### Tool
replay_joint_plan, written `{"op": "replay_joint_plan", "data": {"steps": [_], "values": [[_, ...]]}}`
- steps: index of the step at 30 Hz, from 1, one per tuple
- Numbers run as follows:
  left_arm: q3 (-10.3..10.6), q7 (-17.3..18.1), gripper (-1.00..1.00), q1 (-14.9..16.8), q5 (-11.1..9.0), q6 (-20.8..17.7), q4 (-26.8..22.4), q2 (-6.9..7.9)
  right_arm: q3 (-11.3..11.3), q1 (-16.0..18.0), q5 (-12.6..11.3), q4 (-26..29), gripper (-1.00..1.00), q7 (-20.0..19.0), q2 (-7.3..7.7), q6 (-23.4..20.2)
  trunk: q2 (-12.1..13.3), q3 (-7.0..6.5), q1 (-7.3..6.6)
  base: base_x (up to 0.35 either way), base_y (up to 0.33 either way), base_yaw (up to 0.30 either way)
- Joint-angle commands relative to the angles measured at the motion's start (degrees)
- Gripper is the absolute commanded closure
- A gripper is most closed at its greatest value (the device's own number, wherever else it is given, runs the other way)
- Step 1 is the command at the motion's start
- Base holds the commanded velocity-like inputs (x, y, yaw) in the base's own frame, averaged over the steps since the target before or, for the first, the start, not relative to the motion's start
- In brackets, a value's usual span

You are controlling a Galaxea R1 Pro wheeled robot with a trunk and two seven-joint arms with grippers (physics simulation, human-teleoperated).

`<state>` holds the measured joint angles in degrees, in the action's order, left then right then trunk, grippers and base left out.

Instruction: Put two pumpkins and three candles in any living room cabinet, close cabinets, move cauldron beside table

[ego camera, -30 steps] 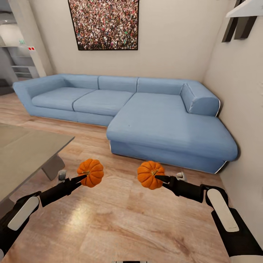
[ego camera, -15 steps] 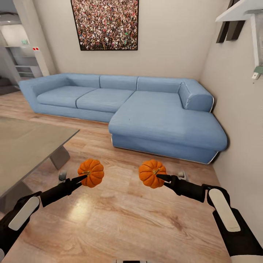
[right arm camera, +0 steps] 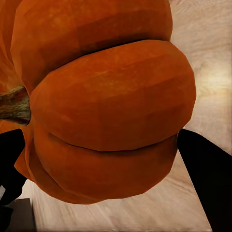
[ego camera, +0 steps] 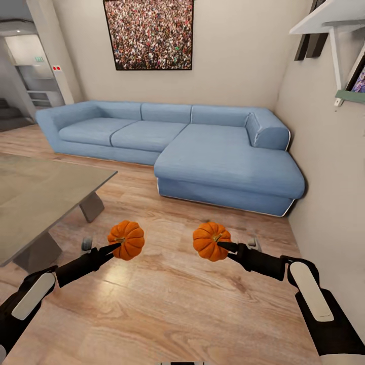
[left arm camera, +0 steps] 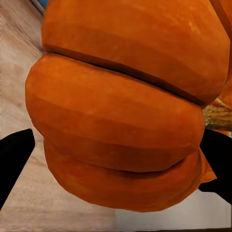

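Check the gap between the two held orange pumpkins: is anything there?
Nothing: in the head view, only bare wooden floor shows between the ribbed orange pumpkin in the left hand and the one in the right hand.

A wooden floor (ego camera: 167, 299) spans the room. On it a blue sofa (ego camera: 192, 147) stands against the far wall. Left of the sofa, nearer the camera, a grey table (ego camera: 35, 197) rests on angular dark legs, its top bare. Right of the sofa, a white wall shelf (ego camera: 324, 17) sits high up.
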<state>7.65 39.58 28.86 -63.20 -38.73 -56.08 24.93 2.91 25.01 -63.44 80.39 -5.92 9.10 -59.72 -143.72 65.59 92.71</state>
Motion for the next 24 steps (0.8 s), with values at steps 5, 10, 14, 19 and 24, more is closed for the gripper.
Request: {"op": "replay_joint_plan", "data": {"steps": [5,10,14,19,24], "values": [[0.1,-0.1,1.0,0.1,-1.0,-0.6,0.0,0.04,0.1,0.0,-0.5,0.0,1.0,-0.6,-0.04,-0.3,0.0,0.04,-0.05,-0.342,0.0,0.114],[0.1,-0.1,1.0,0.1,-1.0,-0.6,0.0,0.04,0.1,0.0,-0.4,0.0,1.0,-0.6,-0.05,-0.3,0.0,0.04,-0.05,-0.164,0.0,0.231],[0.1,-0.1,1.0,0.1,-1.0,-0.6,0.0,0.08,0.1,0.0,-0.4,0.0,1.0,-0.6,-0.04,-0.3,0.0,0.04,-0.05,-0.03,0.0,0.271],[0.1,-0.1,1.0,0.1,-1.0,-0.6,0.0,0.05,0.1,0.0,-0.4,0.0,1.0,-0.6,-0.02,-0.3,0.0,0.04,-0.05,-0.007,0.0,0.278],[0.1,0.0,1.0,0.1,-1.0,-0.5,-0.1,0.02,0.1,0.0,-0.4,0.0,1.0,-0.6,0.02,-0.3,0.0,0.04,-0.05,-0.107,0.0,0.28]]}}
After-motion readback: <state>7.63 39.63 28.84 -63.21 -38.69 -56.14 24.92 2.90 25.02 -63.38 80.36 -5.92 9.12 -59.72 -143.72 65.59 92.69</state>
